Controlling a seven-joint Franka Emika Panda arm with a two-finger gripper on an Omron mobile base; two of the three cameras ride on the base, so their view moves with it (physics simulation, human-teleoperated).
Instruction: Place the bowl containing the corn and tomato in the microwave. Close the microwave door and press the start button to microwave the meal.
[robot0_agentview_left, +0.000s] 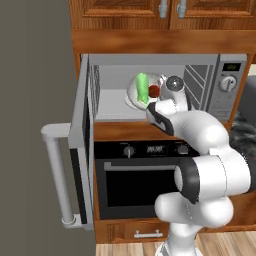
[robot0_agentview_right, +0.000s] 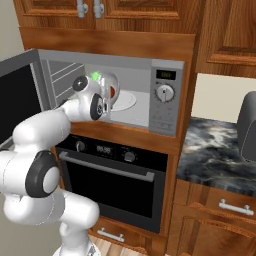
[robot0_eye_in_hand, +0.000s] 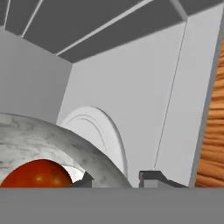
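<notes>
Bowl (robot0_agentview_left: 134, 95) sits inside the microwave (robot0_agentview_left: 200, 65) cavity, above the white turntable (robot0_agentview_right: 125, 100). It holds 2 items: corn (robot0_agentview_left: 142, 87) and tomato (robot0_agentview_left: 154, 91). Corn stands steeply, long axis running up and down, upper end above the rim; tomato is just beside it on the right. Pincer (robot0_eye_in_hand: 116, 178) clenched on the bowl rim, 1 finger inside by the tomato, 1 outside. Microwave door (robot0_agentview_left: 82, 150) swung wide open to the left.

Pale grey marbled bowl (robot0_eye_in_hand: 52, 135); green corn (robot0_agentview_left: 142, 87); red tomato (robot0_eye_in_hand: 37, 174).
</notes>
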